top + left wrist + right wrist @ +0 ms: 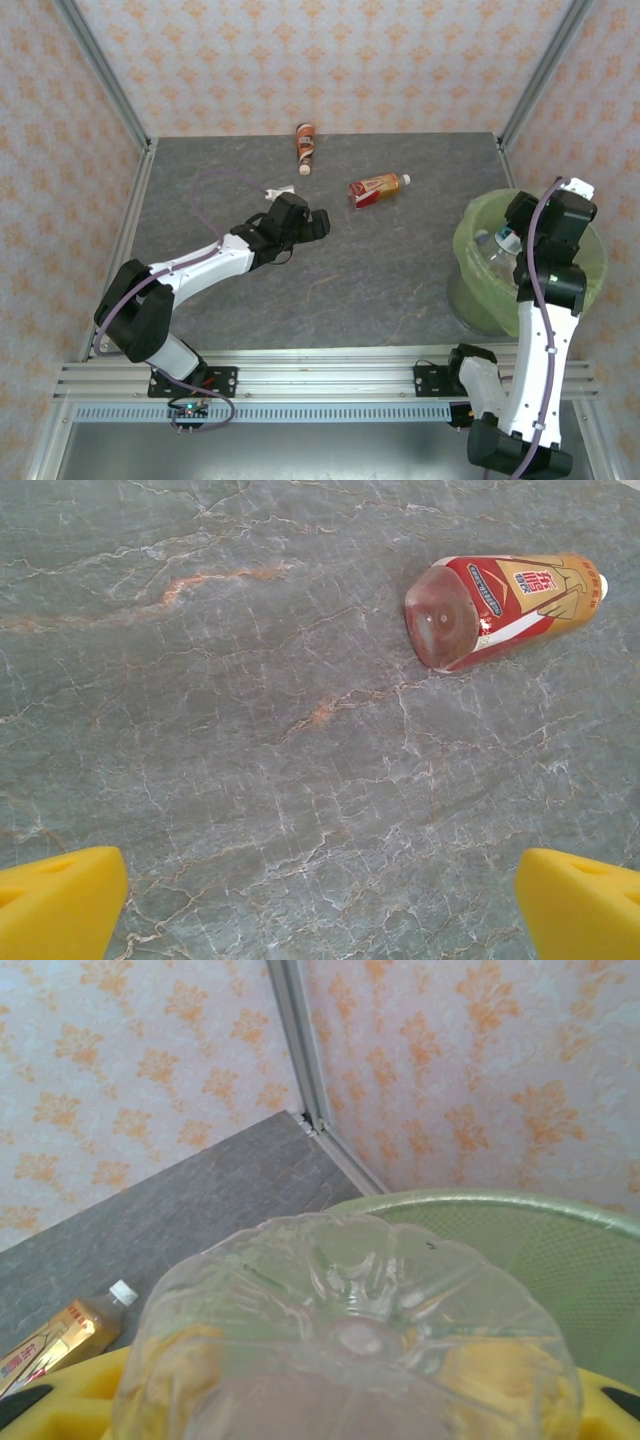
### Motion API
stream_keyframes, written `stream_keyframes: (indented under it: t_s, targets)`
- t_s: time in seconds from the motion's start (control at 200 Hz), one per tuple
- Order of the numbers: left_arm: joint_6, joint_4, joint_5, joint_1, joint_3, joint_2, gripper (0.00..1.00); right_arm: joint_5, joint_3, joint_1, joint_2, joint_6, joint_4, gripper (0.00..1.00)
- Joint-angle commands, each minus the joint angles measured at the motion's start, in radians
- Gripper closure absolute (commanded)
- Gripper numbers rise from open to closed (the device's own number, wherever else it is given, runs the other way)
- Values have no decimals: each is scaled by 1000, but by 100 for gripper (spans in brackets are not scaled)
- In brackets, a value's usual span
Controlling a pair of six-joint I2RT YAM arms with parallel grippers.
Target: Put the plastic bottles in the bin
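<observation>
The grey tabletop fills the enclosure floor; its near edge is hidden behind the rail that carries the arms. The bin stands at the right side, lined in pale green. Much of its mouth is covered by the right arm, which rises from the near edge and bends over it. From the right wrist the bin's far rim curves across behind a clear bottle.

That bottle's ribbed base sits right against the lens and is cut off at the bottom, and its neck and cap are hidden behind it. The right jaws lie on either side of it, yellow showing through the plastic and at the lower corners. They press on the bottle. From above, clear plastic and a cap show inside the bin beside the arm, too tangled with the liner to say which bottle it is.

The left arm reaches low over the middle of the tabletop. The left jaws are wide apart with nothing between them, and just their yellow fingertips poke in at the lower corners.

An orange bottle with a red label and white cap lies on its side right of centre, its base turned toward the left wrist. A brown bottle lies by the back wall, its label unreadable. The small white piece by the left wrist is part of the arm.
</observation>
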Motion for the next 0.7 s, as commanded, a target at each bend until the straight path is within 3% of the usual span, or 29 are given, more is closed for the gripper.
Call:
stream_keyframes:
  t_s: [0.0,0.43,0.696]
  targets:
    - [-1,27,2,9,11,5,0,-63,-82,14,-26,0,64,49]
    - [2,39,32,8,26,36,0,-14,-237,81,-50,40,92,48]
    - [2,30,45,8,47,55,0,-101,-171,83,-98,70,100,23]
